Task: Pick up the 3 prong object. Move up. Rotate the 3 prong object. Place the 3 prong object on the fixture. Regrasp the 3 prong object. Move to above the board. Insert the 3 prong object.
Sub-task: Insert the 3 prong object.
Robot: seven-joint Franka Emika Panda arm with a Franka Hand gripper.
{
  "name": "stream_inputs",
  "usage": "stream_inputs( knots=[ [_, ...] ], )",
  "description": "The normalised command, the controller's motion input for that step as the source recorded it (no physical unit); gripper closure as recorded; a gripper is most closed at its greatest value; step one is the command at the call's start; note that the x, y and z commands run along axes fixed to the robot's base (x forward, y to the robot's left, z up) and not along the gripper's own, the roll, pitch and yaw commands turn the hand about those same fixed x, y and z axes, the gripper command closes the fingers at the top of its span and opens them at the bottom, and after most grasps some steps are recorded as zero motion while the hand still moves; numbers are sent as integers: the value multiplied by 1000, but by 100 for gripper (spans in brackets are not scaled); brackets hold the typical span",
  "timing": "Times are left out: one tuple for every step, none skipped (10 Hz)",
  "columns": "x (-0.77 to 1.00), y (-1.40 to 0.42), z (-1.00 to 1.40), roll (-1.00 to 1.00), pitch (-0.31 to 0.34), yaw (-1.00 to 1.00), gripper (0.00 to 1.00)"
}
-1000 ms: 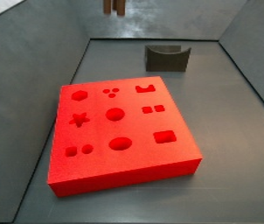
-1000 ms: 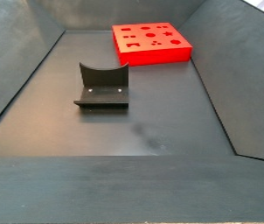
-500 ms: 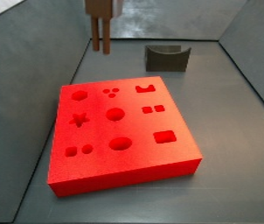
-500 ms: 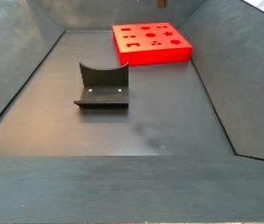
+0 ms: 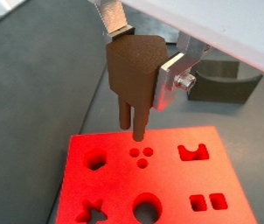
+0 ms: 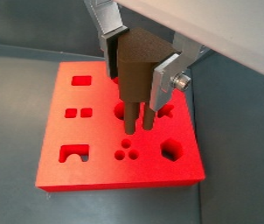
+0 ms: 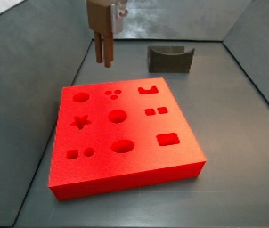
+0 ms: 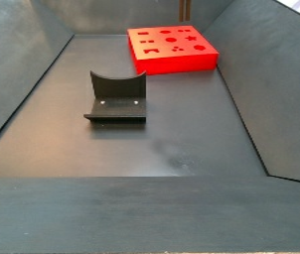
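Note:
My gripper [image 5: 142, 63] is shut on the 3 prong object [image 5: 132, 87], a dark-brown piece with thin prongs pointing straight down. Both wrist views show it pinched between the silver fingers [image 6: 165, 80], hanging above the red board [image 6: 100, 131]. Its prongs hover a little above the board, close to a cluster of three small holes [image 5: 142, 156]. In a side view the gripper [image 7: 102, 16] holds the object [image 7: 102, 46] above the board's [image 7: 101, 134] far left part. The dark fixture [image 7: 170, 58] stands apart behind the board with nothing in its notch.
Grey sloping walls enclose the floor on all sides. In a side view the fixture [image 8: 115, 97] sits mid-floor with the board [image 8: 180, 66] beyond it near the far wall.
The gripper has come down into the side view with the object, from the top edge to just above the board's far left part.

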Motion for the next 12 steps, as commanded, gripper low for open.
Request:
stream_inputs(
  knots=[
    [0, 109, -337, -123, -106, -29, 100],
    [0, 166, -483, -267, -227, -74, 100],
    [0, 169, -494, -261, -230, -83, 100],
    [0, 117, -526, -224, -230, -97, 100],
    [0, 0, -283, -119, -140, -100, 100],
    [154, -11, -117, -116, -53, -34, 100],
    [114, -37, -197, -100, -49, -43, 100],
    [191, 0, -286, -6, 0, 0, 100],
    [226, 0, -363, 0, 0, 0, 100],
    [257, 3, -409, 13, 0, 0, 100],
    [220, 11, -449, 43, 0, 0, 100],
    [223, 31, -449, 57, 0, 0, 100]
  ],
)
